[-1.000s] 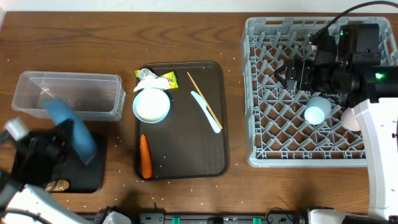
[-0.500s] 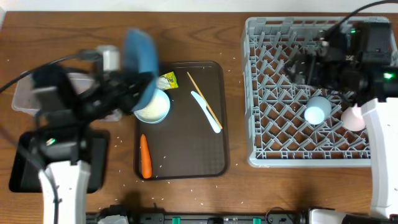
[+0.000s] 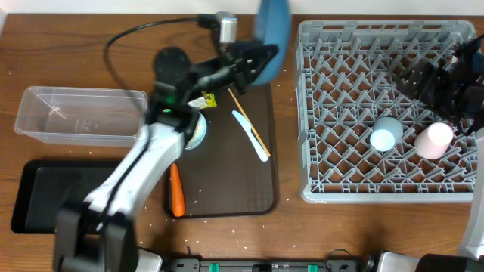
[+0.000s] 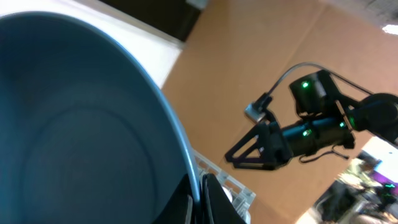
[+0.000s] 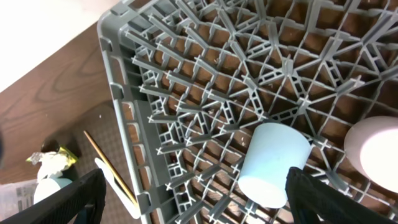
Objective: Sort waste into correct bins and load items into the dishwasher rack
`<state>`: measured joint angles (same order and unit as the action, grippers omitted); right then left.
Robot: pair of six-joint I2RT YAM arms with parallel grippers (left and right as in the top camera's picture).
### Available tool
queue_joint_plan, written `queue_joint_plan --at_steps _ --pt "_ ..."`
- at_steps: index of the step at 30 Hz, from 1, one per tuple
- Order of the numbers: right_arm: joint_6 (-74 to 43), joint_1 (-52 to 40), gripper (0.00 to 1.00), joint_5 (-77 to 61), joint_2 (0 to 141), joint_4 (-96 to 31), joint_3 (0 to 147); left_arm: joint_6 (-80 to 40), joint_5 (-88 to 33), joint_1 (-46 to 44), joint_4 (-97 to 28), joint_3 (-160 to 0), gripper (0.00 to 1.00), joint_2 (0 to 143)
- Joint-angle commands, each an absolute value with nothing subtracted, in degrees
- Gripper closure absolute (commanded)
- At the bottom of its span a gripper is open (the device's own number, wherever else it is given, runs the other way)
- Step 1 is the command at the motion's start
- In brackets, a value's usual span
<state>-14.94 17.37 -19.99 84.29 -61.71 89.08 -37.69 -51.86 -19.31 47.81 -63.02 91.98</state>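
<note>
Gripping smooth, round dark-blue plate [image 4: 81, 124]

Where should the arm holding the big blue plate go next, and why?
Probably move the plate right, over the free pegs on the rack's left side. The left pincer holds it on edge just short of the rack, and the blue cup and pink cup sit toward the right.

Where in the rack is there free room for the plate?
For the plate, the rack is bare along its left half and front edge. Its right middle is crowded: light blue cup, pink cup, right arm close by.
</note>
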Motion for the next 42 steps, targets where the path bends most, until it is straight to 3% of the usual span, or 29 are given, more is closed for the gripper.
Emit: queue_joint_plan --at_steps 1,8,24,40,42 --pt "-15.64 18.11 0.14 -20.27 84.33 -62.19 89.14 -49.87 -50.13 -21.78 56.55 -66.28 0.94 98.65" --pt "-15.64 18.09 0.14 -15.07 84.33 -64.84 89.14 -53.23 -47.81 -26.79 62.48 -71.31 0.94 106.65" --pt "-17.12 21.71 0.14 -13.47 84.33 -67.20 89.14 -53.06 -23.49 -37.54 61.67 -71.55 0.94 107.81" --pt "-14.55 22.13 0.13 -10.22 84.40 -69.17 89.12 -52.62 -23.99 -38.41 61.84 -71.59 0.94 108.71" --pt "-14.57 22.22 0.18 -7.81 84.40 -67.81 89.12 -52.53 -24.47 -38.85 61.84 -71.59 0.94 108.71"
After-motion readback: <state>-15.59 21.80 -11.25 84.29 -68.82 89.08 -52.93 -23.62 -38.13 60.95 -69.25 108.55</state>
